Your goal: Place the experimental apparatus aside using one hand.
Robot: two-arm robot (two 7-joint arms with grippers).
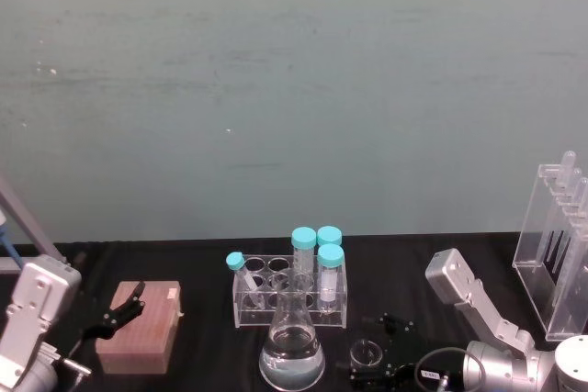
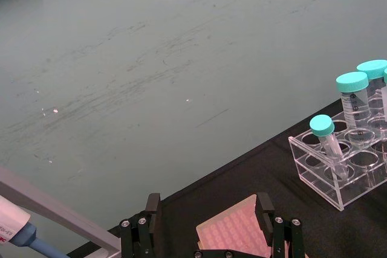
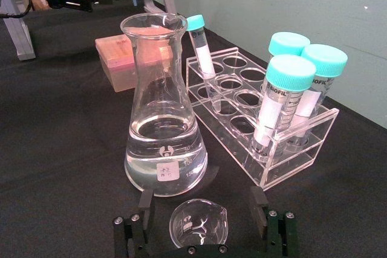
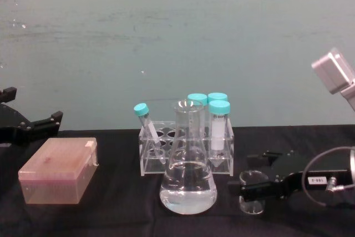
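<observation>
Black cloth on the bench, teal wall behind. My right gripper straddles the small beaker, fingers spread, clear of the glass. The conical flask stands just beside it; a skewed closure could knock it and spill liquid. My left gripper hangs parted over the pink box.

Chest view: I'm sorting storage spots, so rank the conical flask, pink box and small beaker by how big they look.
1. conical flask and pink box: too close to rank. The flask looks taller, the box wider.
2. small beaker: clearly the smallest.
</observation>
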